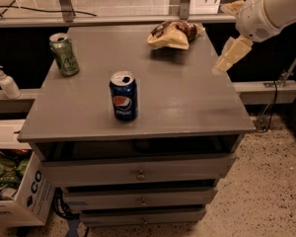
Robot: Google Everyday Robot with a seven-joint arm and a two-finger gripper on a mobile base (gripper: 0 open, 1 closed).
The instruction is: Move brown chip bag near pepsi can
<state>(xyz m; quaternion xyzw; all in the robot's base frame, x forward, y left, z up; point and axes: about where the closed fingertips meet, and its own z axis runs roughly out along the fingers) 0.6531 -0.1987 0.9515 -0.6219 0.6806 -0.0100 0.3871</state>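
Observation:
The brown chip bag (pixel 175 33) lies crumpled at the back of the grey cabinet top (pixel 187 98), right of centre. The pepsi can (pixel 123 97) stands upright near the front, left of centre, well apart from the bag. My gripper (pixel 229 56) hangs from the white arm (pixel 266 9) over the right edge of the top, to the right of the bag and a little nearer the front. It touches nothing and holds nothing that I can see.
A green can (pixel 64 54) stands at the back left of the top. A soap pump bottle (pixel 6 82) sits on a ledge to the left. A cardboard box (pixel 24 196) stands on the floor at lower left. Drawers (pixel 138 172) are below the top.

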